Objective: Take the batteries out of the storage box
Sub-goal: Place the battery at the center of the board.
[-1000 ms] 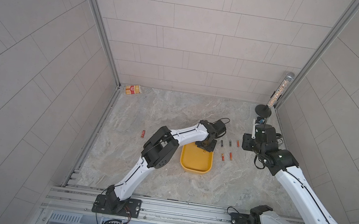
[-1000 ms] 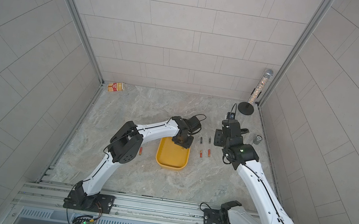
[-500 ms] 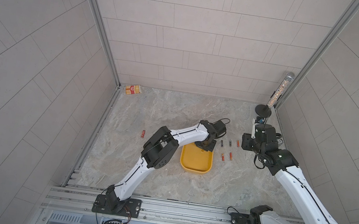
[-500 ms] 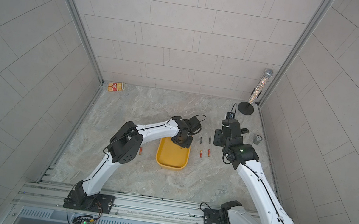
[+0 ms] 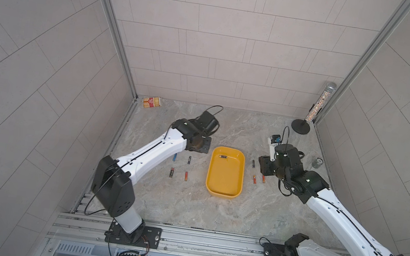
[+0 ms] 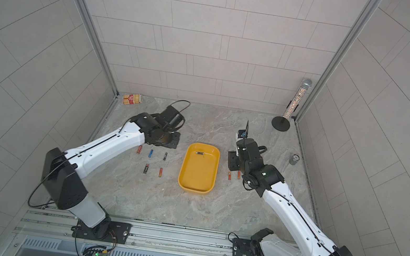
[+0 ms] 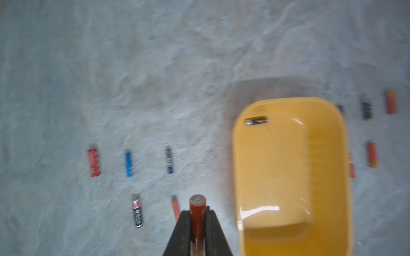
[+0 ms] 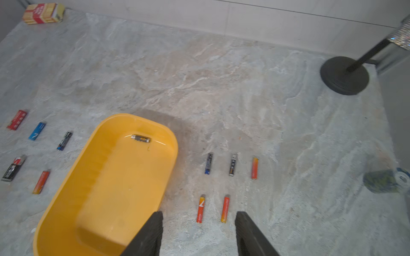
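A shallow yellow tub (image 5: pixel 224 177) sits in the middle of a marbled grey tabletop (image 5: pixel 213 212), seen in both top views. One black battery (image 5: pixel 223 156) lies crosswise inside it, close to the far wall. The left claw (image 7: pixel 197 212) is clenched on an orange-red battery (image 7: pixel 197 205), just beside the tub's left side. Five loose batteries (image 6: pixel 150 153) lie on the tabletop left of the tub: one red, one blue, two black and one orange. The right claw (image 8: pixel 199 213) is released, its jaws wide apart, above two orange batteries (image 8: pixel 225 208) to the right of the tub. Three more batteries (image 8: pixel 232 165) lie just beyond those. A red-and-cream carton (image 5: pixel 152 102) is in the far left corner, and a grey can (image 5: pixel 317 163) stands near the right wall.
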